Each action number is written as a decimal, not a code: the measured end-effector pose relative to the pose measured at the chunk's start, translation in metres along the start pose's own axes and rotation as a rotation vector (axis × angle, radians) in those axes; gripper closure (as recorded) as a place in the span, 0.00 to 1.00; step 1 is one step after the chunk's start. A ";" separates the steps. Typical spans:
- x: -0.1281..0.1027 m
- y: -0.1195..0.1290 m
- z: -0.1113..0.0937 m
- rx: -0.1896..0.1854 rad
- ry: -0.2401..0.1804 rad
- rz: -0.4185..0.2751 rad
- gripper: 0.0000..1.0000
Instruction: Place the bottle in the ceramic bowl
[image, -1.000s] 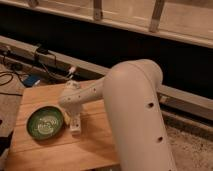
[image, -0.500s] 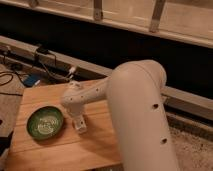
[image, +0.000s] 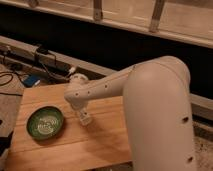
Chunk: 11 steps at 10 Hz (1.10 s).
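The ceramic bowl (image: 45, 123) is dark green with a paler speckled centre. It sits on the left part of the wooden table (image: 105, 145) and nothing shows inside it. My gripper (image: 84, 118) hangs from the white arm (image: 150, 100) just right of the bowl, low over the table and about a bowl's width from the bowl's centre. A short pale shape shows at its tip. I cannot tell whether that shape is the bottle or part of the gripper. No bottle shows anywhere else on the table.
Black cables (image: 47, 62) and a small blue object (image: 31, 80) lie behind the table's far left corner. A dark wall with a pale ledge (image: 30, 47) runs along the back. The arm's bulky shoulder (image: 165, 125) covers the table's right side.
The gripper has moved slightly right and up, away from the bowl. The bowl has not moved.
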<state>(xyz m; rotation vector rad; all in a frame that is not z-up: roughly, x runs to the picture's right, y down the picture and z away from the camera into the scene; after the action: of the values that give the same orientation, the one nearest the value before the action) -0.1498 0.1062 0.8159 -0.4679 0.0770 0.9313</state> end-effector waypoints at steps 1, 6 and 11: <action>-0.010 0.001 -0.012 0.000 -0.032 -0.027 1.00; -0.056 0.056 -0.031 -0.077 -0.129 -0.224 1.00; -0.067 0.116 -0.032 -0.162 -0.150 -0.378 1.00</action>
<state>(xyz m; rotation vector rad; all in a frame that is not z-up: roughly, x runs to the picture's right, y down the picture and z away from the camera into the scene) -0.2770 0.1005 0.7634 -0.5387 -0.2184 0.5993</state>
